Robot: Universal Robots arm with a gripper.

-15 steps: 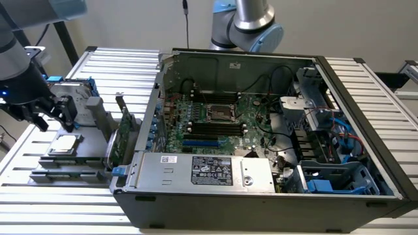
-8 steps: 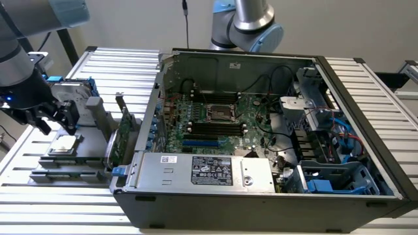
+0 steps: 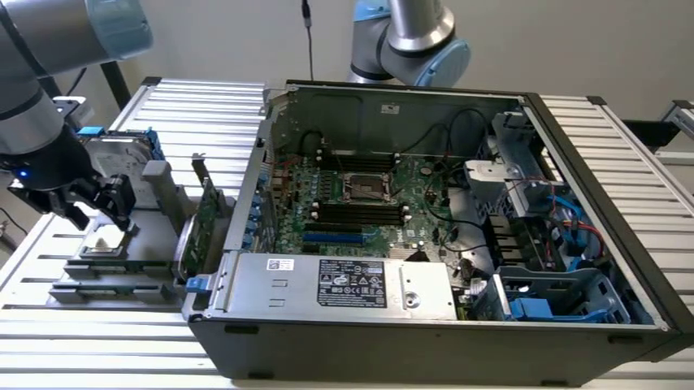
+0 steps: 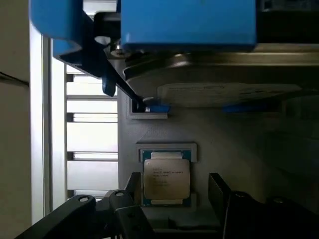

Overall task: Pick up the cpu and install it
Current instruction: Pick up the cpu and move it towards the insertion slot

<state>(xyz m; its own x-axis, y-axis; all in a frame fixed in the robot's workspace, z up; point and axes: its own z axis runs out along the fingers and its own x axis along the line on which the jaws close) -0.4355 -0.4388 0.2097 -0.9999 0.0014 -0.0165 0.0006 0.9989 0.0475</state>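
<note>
Evidently the cpu (image 3: 106, 241) has not been lifted yet: it lies flat, metal top up, in a shallow square recess of a grey holder (image 3: 119, 272) on the slatted table (image 3: 206, 106), toward the exterior view's left and outside the computer case (image 3: 434, 341). The gripper (image 3: 103, 221) hangs low over it with its claw spread wide. In the wrist view the two dark fingers (image 4: 132, 186) stand one on each side of the cpu (image 4: 166, 178), and a strip of the holder (image 4: 149, 134) shows between the right finger and the chip's edge, so nothing is grasped. The gripper (image 4: 174, 177) is roughly centred on the chip, whose printed lettering is visible but too small to read. Just behind the cpu on the same holder sits a silver hard drive (image 3: 117, 154) with blue rails; its blue parts (image 4: 189, 20) loom close in the wrist view. Inside the open case lies the green board (image 3: 418, 183), and its dark square socket (image 3: 366, 187) sits well apart from the chip, on the other side of the case wall. A power supply (image 3: 347, 283) with a label lies along the near side of the case, and a second arm (image 3: 412, 36) stands behind it.
</note>
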